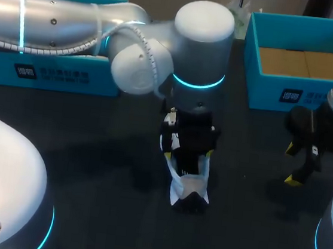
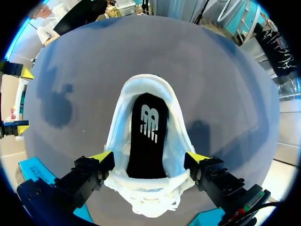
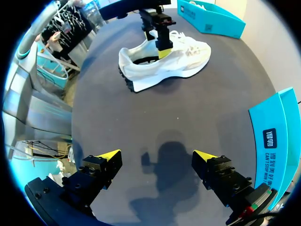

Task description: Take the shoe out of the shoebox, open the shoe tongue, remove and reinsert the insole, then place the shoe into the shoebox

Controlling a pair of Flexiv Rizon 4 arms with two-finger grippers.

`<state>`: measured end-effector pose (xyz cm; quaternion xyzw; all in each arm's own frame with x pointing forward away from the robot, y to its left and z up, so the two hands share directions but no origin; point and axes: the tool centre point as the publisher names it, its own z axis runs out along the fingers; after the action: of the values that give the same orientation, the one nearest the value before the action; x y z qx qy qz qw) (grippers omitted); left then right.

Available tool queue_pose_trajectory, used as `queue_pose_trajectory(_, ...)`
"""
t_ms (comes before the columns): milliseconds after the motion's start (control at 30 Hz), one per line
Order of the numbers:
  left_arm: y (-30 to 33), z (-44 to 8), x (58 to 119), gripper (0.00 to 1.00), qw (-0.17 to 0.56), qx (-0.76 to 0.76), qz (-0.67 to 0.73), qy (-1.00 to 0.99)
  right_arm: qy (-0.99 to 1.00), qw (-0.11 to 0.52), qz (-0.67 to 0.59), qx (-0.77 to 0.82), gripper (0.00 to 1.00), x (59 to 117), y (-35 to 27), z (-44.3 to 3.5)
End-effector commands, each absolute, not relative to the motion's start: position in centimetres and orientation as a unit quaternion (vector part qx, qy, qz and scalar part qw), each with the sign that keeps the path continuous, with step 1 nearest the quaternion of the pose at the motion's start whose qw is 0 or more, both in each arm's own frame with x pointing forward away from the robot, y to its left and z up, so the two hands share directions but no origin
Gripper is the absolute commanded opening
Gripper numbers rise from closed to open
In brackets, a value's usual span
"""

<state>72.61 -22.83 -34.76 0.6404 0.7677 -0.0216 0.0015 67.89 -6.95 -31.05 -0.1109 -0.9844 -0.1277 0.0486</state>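
Observation:
A white shoe (image 1: 187, 184) stands upright on the dark table, out of the box. Its black insole (image 2: 147, 137) lies inside it. My left gripper (image 2: 149, 158) hangs open directly over the shoe, one yellow fingertip (image 2: 101, 157) on each side of the opening near the laces. In the right wrist view the shoe (image 3: 175, 57) lies far ahead with my left gripper (image 3: 160, 36) over it. My right gripper (image 3: 157, 157) is open above bare table with nothing between its fingers; in the head view my right gripper (image 1: 295, 165) hangs to the shoe's right. The teal shoebox (image 1: 253, 56) holds only a cardboard insert.
A second teal box part (image 1: 58, 71) lies at the back left, behind my left arm. The shoebox wall (image 3: 276, 141) is close beside my right gripper. Bare dark table lies between the shoe and my right gripper.

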Motion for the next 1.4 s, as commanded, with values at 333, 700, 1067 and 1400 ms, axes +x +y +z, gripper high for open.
queue_pose_trajectory(333, -23.5, -34.8, 71.5, 1.0, 0.006, 0.653, -0.024, 0.757, -0.985, 0.047, -0.127, -0.111, 1.0, 67.8, -7.0, -31.1)
queue_pose_trajectory(700, -22.6, -34.5, 72.4, 1.0, 0.005, 0.645, -0.02, 0.764, -0.985, 0.047, -0.127, -0.111, 1.0, 67.8, -7.0, -31.1)
queue_pose_trajectory(1067, -22.1, -34.1, 73.8, 1.0, 0.004, 0.636, -0.031, 0.771, -0.985, 0.047, -0.127, -0.111, 1.0, 67.8, -7.0, -31.1)
queue_pose_trajectory(1400, -22.1, -33.1, 74.9, 1.0, 0.005, 0.636, -0.038, 0.771, -0.985, 0.047, -0.127, -0.111, 1.0, 67.8, -7.0, -31.1)
